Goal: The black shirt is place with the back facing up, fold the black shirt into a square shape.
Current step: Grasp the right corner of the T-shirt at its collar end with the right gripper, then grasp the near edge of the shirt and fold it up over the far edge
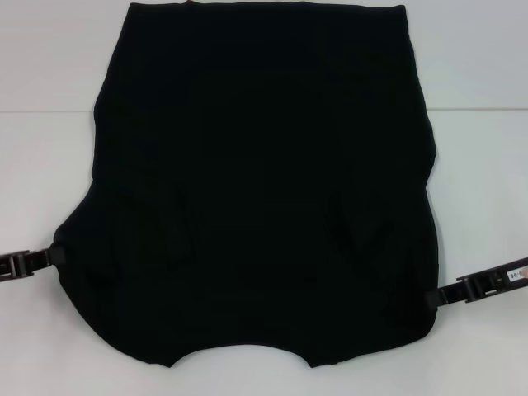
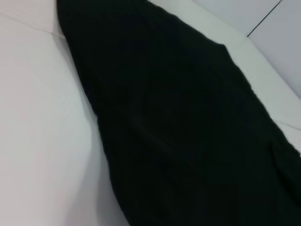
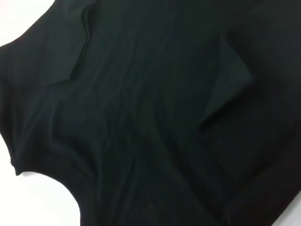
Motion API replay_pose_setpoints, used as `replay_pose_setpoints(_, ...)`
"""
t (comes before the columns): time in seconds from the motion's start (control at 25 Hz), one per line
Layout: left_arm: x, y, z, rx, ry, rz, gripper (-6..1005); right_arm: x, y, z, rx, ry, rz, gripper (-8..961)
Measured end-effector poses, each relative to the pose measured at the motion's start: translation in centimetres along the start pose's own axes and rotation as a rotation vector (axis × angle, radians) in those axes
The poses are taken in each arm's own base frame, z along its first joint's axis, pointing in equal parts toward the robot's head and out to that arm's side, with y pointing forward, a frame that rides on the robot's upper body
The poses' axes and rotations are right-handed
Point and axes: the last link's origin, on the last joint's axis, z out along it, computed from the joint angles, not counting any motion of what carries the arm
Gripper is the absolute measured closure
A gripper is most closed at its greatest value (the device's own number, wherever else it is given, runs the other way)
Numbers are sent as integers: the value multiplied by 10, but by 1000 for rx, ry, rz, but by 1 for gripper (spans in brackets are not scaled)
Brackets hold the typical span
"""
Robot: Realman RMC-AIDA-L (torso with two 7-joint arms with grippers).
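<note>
Both arms reach in low from the sides: left gripper (image 1: 51, 257) and right gripper (image 1: 436, 297) touch the shirt (image 1: 264, 190) edges; finger state cannot be told. Writing: a few digits on the right gripper's label.

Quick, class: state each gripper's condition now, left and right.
Left gripper: at the black shirt's left edge; cannot be told.
Right gripper: at the shirt's right edge; cannot be told.

One black shirt (image 1: 264, 190), two grippers: left (image 1: 56, 256), right (image 1: 435, 298).
</note>
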Motion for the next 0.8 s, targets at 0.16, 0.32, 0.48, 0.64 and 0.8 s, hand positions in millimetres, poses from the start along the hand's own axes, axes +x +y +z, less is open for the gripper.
replay_pose_setpoints(0.16, -2, 3, -4, -31, 23, -33, 951, 9, -5, -5, -17, -42, 7, 913)
replay_pose_setpoints(0.32, -10, 8, -20, -112, 70, -100, 950, 34, -16, -18, -66, -155, 29, 913)
replay_pose_setpoints(0.48, -22, 10, -36, -150, 107, -150, 949, 55, -23, -29, -92, -228, 50, 913)
replay_pose_setpoints(0.64, -45, 13, -52, -187, 122, -199, 948, 80, -29, -42, -111, -301, 68, 913)
replay_pose_setpoints(0.8, -63, 21, -59, -235, 110, -210, 947, 104, -31, -54, -122, -348, 66, 913)
